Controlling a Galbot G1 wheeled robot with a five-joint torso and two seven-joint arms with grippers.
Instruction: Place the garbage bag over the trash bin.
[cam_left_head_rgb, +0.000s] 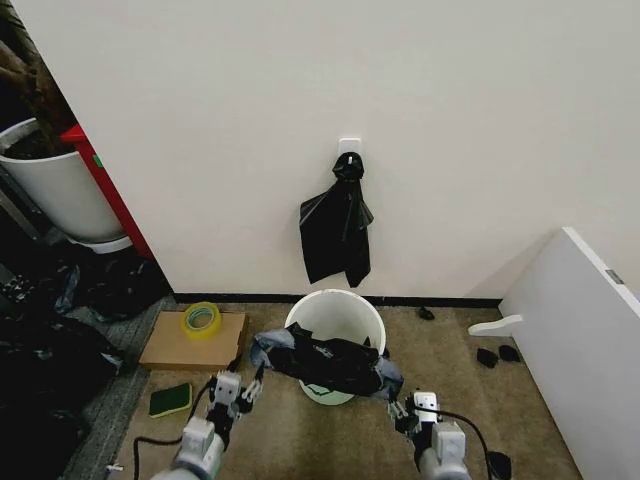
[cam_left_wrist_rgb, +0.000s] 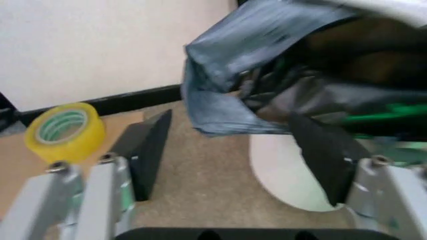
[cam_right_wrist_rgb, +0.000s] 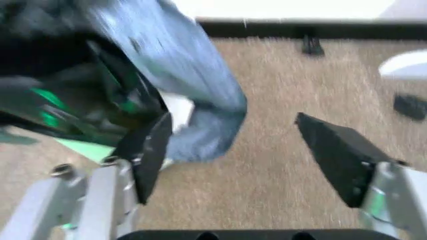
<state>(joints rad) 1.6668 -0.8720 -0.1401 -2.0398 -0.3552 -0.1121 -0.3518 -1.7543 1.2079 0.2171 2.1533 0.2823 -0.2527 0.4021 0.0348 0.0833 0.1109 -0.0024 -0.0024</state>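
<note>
A: What's the biggest thing in front of the robot?

B: The plain off-white wall (cam_left_head_rgb: 300, 80), with a narrow bunch of black bags (cam_left_head_rgb: 337, 228) hanging knotted from a white hook plate. To the far left stands a large white plant pot (cam_left_head_rgb: 55, 190), and on the right a slanted white panel (cam_left_head_rgb: 585, 340).

A: And the task's items?

B: The round, tapered off-white plastic trash bin (cam_left_head_rgb: 335, 318) stands on the brown carpet just below the hanging bunch. The thin, glossy, crinkly black garbage bag (cam_left_head_rgb: 330, 365) lies draped across the bin's near rim, its 2 ends sticking out to either side.

A: Where are the grippers?

B: The left gripper (cam_left_head_rgb: 240, 387) sits just beside the bag's left end, and the right gripper (cam_left_head_rgb: 402, 404) just beside the right end. In both wrist views the 2 jaws stand spread wide, released, with the bag's edge ahead of them and nothing clamped between.

A: Smaller things?

B: A flat brown cardboard box (cam_left_head_rgb: 175, 350) lies left of the bin, with a yellow roll of tape (cam_left_head_rgb: 201, 319) on it. A small green sponge-like pad (cam_left_head_rgb: 171, 400) rests near its front corner.
</note>
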